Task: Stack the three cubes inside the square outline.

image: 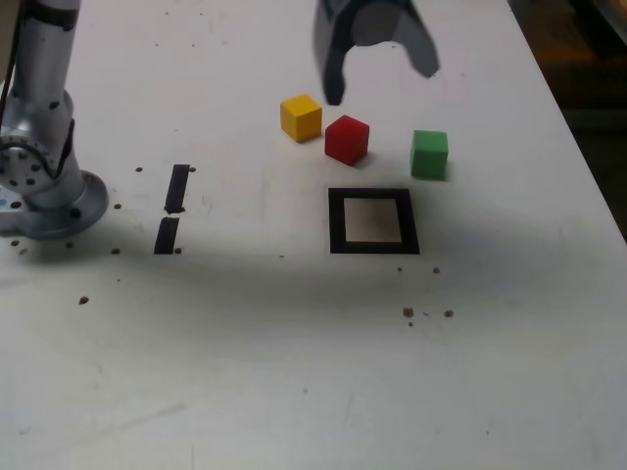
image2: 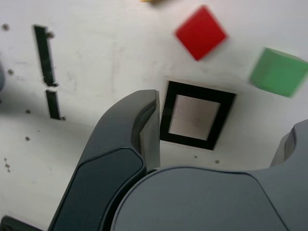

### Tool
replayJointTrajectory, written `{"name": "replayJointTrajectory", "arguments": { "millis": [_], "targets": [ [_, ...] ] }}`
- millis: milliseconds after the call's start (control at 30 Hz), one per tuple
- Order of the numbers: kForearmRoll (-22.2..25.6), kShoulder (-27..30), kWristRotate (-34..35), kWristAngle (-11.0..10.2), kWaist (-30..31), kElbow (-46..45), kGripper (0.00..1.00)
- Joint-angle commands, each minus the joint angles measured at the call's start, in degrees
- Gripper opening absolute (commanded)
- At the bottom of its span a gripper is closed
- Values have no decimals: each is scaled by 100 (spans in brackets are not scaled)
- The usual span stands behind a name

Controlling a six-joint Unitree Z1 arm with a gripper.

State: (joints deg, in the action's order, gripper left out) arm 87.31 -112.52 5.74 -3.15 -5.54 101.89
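open fingers (image: 377,73) hang empty above the square outline, no cube yet in it.

the fingers stand wide apart, holding nothing. taking the outline as landmark: the red cube (image: 347,138) sits just behind it, the yellow cube (image: 301,117) further back toward the exterior view's left, the green cube (image: 429,154) behind its right corner. the step looks like choosing a first cube; next calls for lowering astride one. red and yellow nearly touch, green stands freer. the tabletop (image: 294,372) is open around.

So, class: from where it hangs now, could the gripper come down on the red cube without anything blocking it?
Probably yes. The gripper hangs open above the square outline, with nothing between it and the red cube. The yellow cube sits close beside it, though, so a finger might nudge it.
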Motion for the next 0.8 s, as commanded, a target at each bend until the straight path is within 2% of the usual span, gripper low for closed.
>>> {"name": "replayJointTrajectory", "arguments": {
  "millis": [0,133,367,500,767],
  "targets": [
    [-16,117,1419,-175,35,-84,94],
    [-165,129,2058,-447,55,-235,94],
    [-859,170,2838,-571,28,-919,93],
    [-1102,177,3328,-520,-25,-1166,91],
    [-1134,237,4061,-147,-77,-1390,89]
  ]
}}
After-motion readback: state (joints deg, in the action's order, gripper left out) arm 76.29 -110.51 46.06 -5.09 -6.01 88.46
